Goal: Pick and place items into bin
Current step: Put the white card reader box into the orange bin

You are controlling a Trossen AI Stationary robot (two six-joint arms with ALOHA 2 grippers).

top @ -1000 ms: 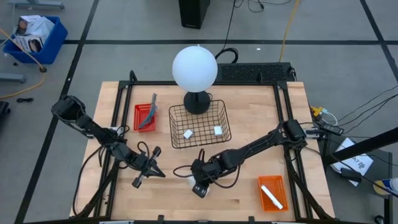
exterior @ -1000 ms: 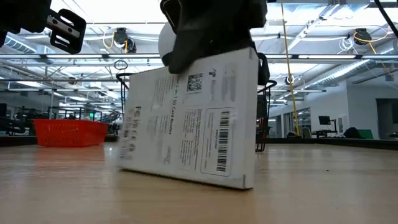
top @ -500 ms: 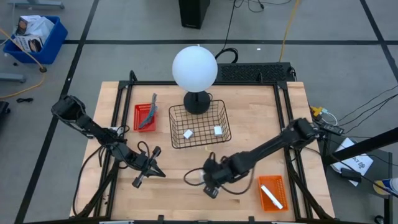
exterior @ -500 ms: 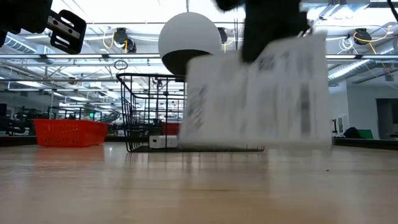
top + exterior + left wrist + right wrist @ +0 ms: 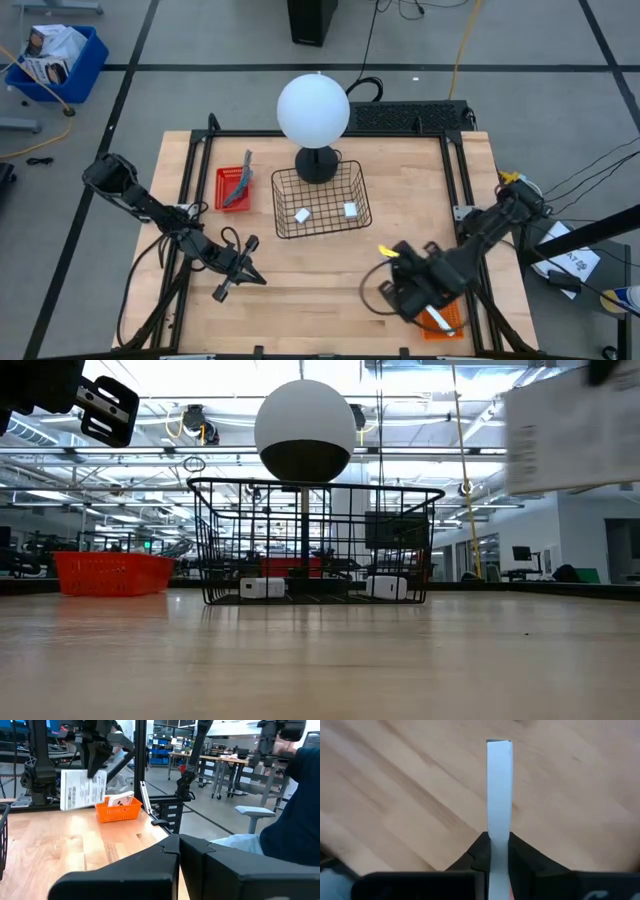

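Between your right gripper's fingers: the white printed card [image 5: 499, 790], pinched edge-on, so you only see its thin edge sticking out ahead of the fingertips.
Right gripper [image 5: 418, 292]: clamped tight on that card, up off the wood, at the near right of the table.
Card from other angles: in the left wrist view it hangs off the ground under the dark gripper [image 5: 97, 747], printed face showing [image 5: 82, 789]; in the low view it's a blurry white slab [image 5: 572, 438] up high at the right.
Just beside the right gripper: the small orange bin [image 5: 449, 328], partly covered by the arm from above; a second white card [image 5: 119, 800] leans inside it.
Well away from that gripper: the black wire basket [image 5: 322, 201] with two tiny white blocks [image 5: 302, 215] [image 5: 351, 210] on its floor, and the big globe lamp [image 5: 313, 109] behind it.
Left gripper [image 5: 238, 268]: parked at the near left with your fingers closed, nothing in them.
Beyond the left gripper: a red bin [image 5: 232, 189] with a grey tool [image 5: 240, 180] lying across it.
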